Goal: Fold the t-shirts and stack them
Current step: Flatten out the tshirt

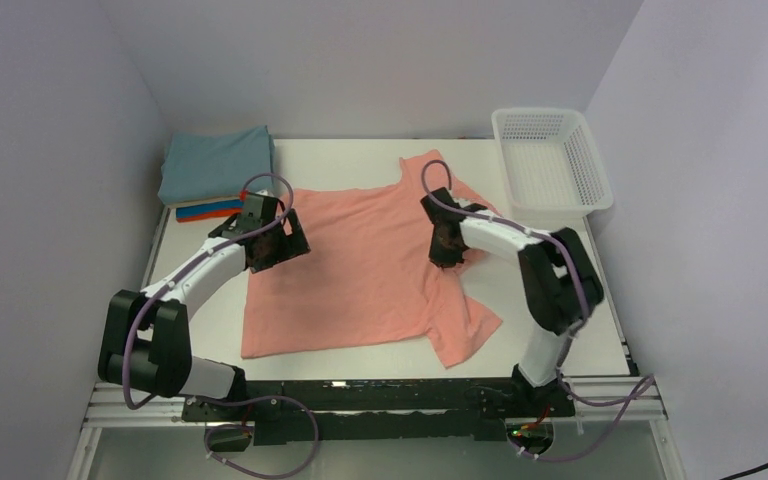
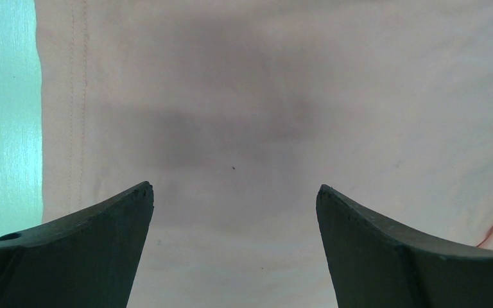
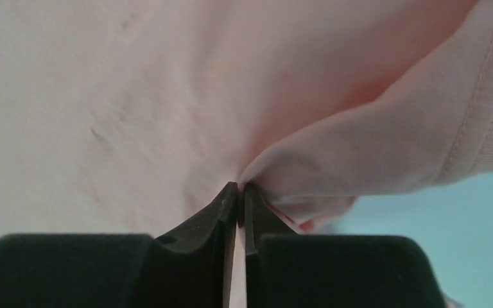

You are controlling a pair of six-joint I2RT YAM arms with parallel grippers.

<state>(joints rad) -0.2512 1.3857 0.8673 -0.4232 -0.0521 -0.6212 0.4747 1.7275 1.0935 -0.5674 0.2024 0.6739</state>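
right claw [image 3: 239,188] pinched tight on a bunched fold of the salmon-pink t-shirt [image 1: 360,280], which lies spread out to its left. left claw [image 2: 234,191] hangs wide, empty, over the opposite edge. i'd say light, limp cloth: pinch at seams.

The left arm [image 1: 200,275] rises from its base at the lower left of the top view and bends toward the centre. The left gripper [image 1: 275,240] points down with its jaws spread wide; in its wrist view the two fingers [image 2: 90,250] sit at the lower corners, well apart. The right arm [image 1: 550,275] folds in from the lower right. The right gripper [image 1: 447,245] is pinched closed on a fold of the shirt [image 3: 359,147].
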